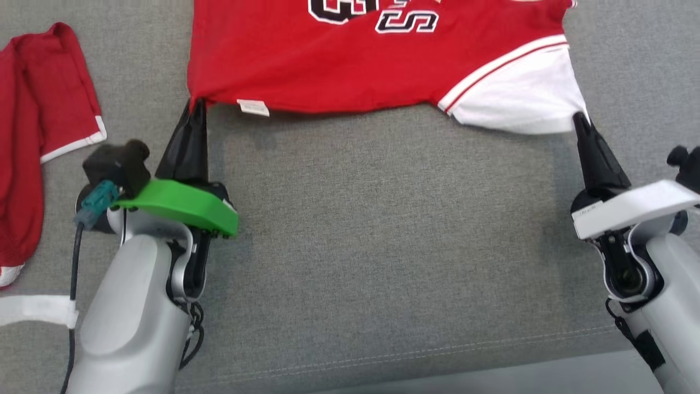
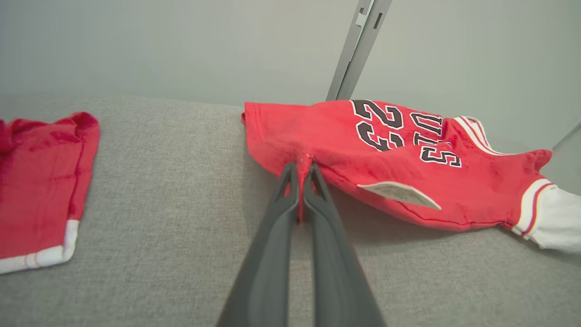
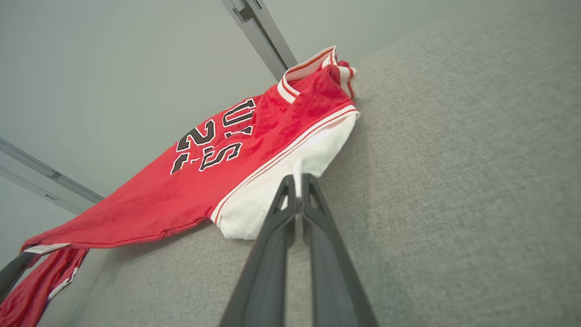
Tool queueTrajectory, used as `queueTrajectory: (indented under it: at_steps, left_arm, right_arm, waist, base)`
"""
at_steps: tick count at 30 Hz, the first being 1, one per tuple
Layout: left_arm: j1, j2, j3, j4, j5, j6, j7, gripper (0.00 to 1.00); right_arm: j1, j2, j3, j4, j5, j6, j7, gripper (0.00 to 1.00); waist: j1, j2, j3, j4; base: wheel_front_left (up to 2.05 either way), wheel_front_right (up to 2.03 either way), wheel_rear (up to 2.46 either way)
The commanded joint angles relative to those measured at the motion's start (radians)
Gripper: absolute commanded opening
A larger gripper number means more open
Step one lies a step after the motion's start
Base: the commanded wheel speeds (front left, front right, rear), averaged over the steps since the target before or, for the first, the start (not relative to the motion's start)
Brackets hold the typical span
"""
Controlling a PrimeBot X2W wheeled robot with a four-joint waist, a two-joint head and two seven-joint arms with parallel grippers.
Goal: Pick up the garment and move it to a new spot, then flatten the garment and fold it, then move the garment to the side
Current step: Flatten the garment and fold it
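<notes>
Two corners of the jersey (image 1: 350, 65) are pinched. The left gripper (image 1: 198, 105) is clenched on the red hem corner, and the right gripper (image 1: 578, 119) is clenched on the edge of the white panel. The near edge is thus held taut and slightly raised between them, probably so the cloth can be dragged or laid flat without bunching. The jersey is spread along the far edge of the cushion (image 1: 383, 235), print up, its label (image 1: 252, 107) hanging at the hem. A second red garment (image 1: 33, 137) is seen at the cushion's left edge, well apart.
</notes>
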State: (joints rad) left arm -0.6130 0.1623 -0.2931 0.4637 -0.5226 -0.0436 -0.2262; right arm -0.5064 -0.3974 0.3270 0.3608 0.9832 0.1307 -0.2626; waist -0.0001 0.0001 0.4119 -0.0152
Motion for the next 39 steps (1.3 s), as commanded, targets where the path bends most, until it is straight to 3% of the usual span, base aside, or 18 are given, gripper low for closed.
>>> queueTrajectory:
  at_steps: [1, 12, 17, 27, 33, 39]
  left_arm:
    - [0.054, 0.018, 0.000, -0.046, -0.003, 0.017, 0.016, 0.00]
    - [0.449, 0.111, -0.022, -0.420, -0.033, 0.132, 0.244, 0.00]
    - [0.570, 0.160, -0.034, -0.561, -0.053, 0.160, 0.341, 0.00]
    - [0.732, 0.210, -0.027, -0.719, -0.083, 0.223, 0.445, 0.00]
    - [0.759, 0.240, -0.028, -0.762, -0.091, 0.242, 0.503, 0.00]
    - [0.711, 0.245, -0.040, -0.760, -0.081, 0.230, 0.521, 0.00]
  right_arm:
    - [0.049, -0.003, -0.017, -0.021, 0.013, 0.000, -0.004, 0.00]
    - [0.401, 0.026, -0.125, -0.207, 0.015, 0.000, 0.066, 0.00]
    - [0.561, 0.048, -0.213, -0.322, -0.020, 0.000, 0.142, 0.00]
    - [0.823, 0.195, -0.365, -0.571, -0.101, 0.000, 0.353, 0.00]
    - [0.858, 0.272, -0.437, -0.673, -0.147, 0.000, 0.455, 0.00]
    - [0.775, 0.271, -0.449, -0.659, -0.189, 0.000, 0.478, 0.00]
  waist:
    - [0.0001, -0.0001, -0.038, -0.017]
    - [0.0001, -0.0001, -0.121, -0.020]
    - [0.0001, -0.0001, -0.145, -0.010]
    - [0.0001, -0.0001, -0.180, -0.014]
    - [0.0001, -0.0001, -0.182, -0.025]
    - [0.0001, -0.0001, -0.168, -0.033]
  base:
    - [0.00, 0.00, 0.00]
    - [0.00, 0.00, 0.00]
    - [0.00, 0.00, 0.00]
    - [0.00, 0.00, 0.00]
    - [0.00, 0.00, 0.00]
    - [0.00, 0.00, 0.00]
